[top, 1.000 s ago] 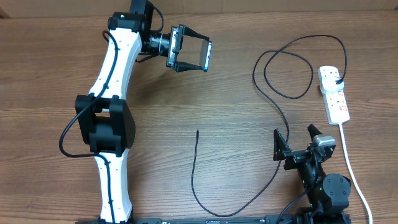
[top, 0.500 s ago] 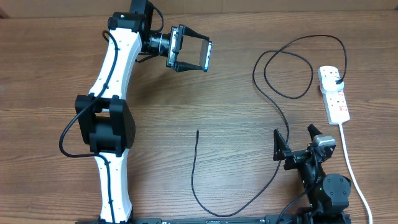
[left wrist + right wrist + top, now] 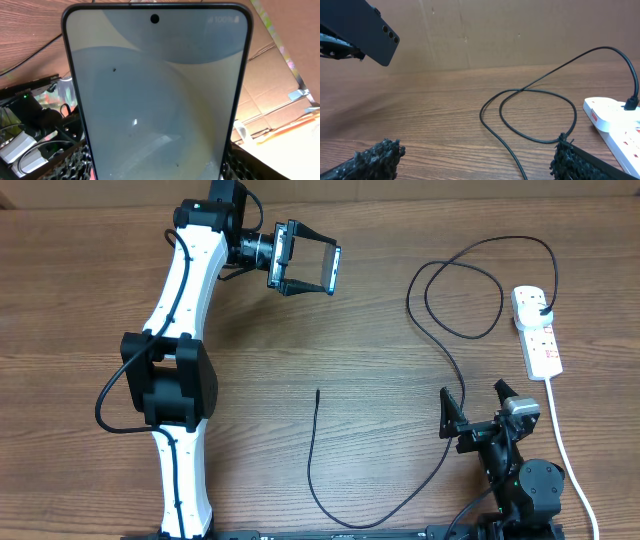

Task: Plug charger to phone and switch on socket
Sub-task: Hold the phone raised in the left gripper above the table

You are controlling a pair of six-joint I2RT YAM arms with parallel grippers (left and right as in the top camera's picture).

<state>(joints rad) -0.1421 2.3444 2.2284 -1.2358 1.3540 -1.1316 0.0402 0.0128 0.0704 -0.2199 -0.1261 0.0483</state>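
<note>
My left gripper [image 3: 300,272] is shut on the phone [image 3: 331,270] and holds it on edge above the far middle of the table. In the left wrist view the phone's light blue screen [image 3: 155,90] fills the frame between the fingers. The right wrist view shows its dark back [image 3: 362,27] at upper left. The charger cable [image 3: 440,350] loops across the table; its tip [image 3: 317,392] lies loose mid-table and its black plug [image 3: 543,310] sits in the socket [image 3: 538,332] at the right. My right gripper [image 3: 475,408] is open and empty at the near right, with the cable [image 3: 520,115] passing in front of it.
The socket's thick white cord [image 3: 565,450] runs down the right side toward the near edge, beside my right arm's base [image 3: 525,485]. Cardboard [image 3: 280,90] shows behind the phone in the left wrist view.
</note>
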